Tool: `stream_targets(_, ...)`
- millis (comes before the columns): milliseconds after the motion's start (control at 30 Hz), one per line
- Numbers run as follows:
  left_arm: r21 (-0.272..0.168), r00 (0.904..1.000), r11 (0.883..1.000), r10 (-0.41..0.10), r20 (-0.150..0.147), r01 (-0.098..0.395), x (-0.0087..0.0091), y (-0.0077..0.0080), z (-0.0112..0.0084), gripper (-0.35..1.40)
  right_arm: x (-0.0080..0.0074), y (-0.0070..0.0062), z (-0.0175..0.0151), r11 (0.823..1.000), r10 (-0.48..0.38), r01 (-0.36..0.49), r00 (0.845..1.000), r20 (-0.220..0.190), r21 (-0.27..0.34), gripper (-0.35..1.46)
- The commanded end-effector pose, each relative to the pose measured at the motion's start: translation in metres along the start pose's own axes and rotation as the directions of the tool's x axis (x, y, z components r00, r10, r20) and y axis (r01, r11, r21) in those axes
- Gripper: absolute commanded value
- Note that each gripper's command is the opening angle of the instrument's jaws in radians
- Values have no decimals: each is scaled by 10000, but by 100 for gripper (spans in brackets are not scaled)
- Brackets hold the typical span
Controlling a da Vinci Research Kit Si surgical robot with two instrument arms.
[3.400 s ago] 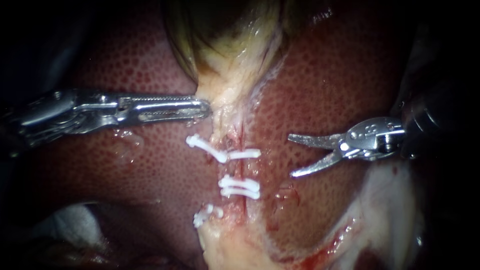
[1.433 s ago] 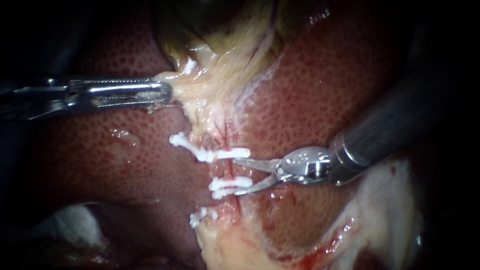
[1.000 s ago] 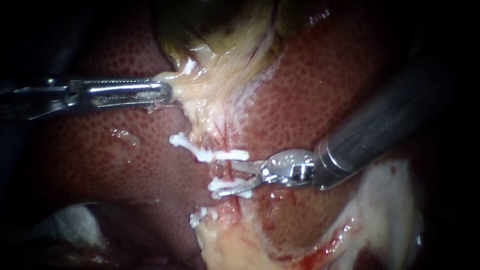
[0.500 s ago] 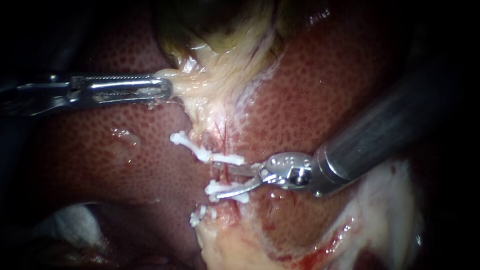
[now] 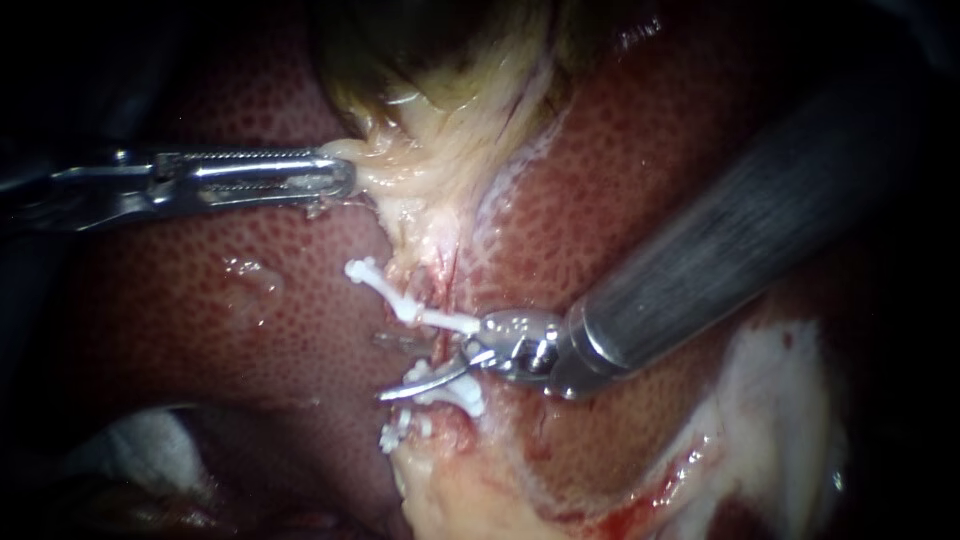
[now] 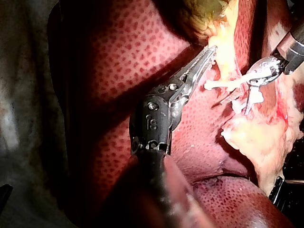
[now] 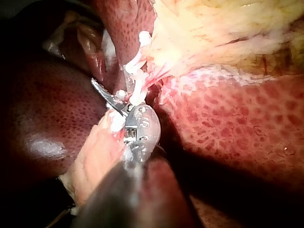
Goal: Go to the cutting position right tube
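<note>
White clips: three clusters along the tube; singles within clusters uncountable.
Instruments: two.
Left instrument: end effector pinching yellowish tissue under the gallbladder.
Right instrument: end effector spread, blades astride the tube between upper and middle clusters.
Endoscope view: both blades; right wrist view: one blade, other hidden.
Left or right tube: indeterminate.

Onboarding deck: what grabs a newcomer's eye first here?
The right instrument at centre, its open blades straddling a tube between white clips. To the left, the left instrument grips pale tissue below the gallbladder, with mottled red liver all around.
</note>
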Motion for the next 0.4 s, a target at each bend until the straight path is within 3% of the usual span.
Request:
stream_targets(33,2,10000,10000,3,0,-3,0,0,0,-35,0,1,-1,10000,1,-1,10000,3,0,126)
stream_targets(100,2,10000,10000,3,0,-3,0,0,0,-35,0,2,-2,10000,3,-3,10000,-7,-32,116)
stream_targets(400,-9,10000,10000,7,3,-7,-1,-2,0,-35,-2,2,-4,10000,-2,2,10000,-23,-82,116)
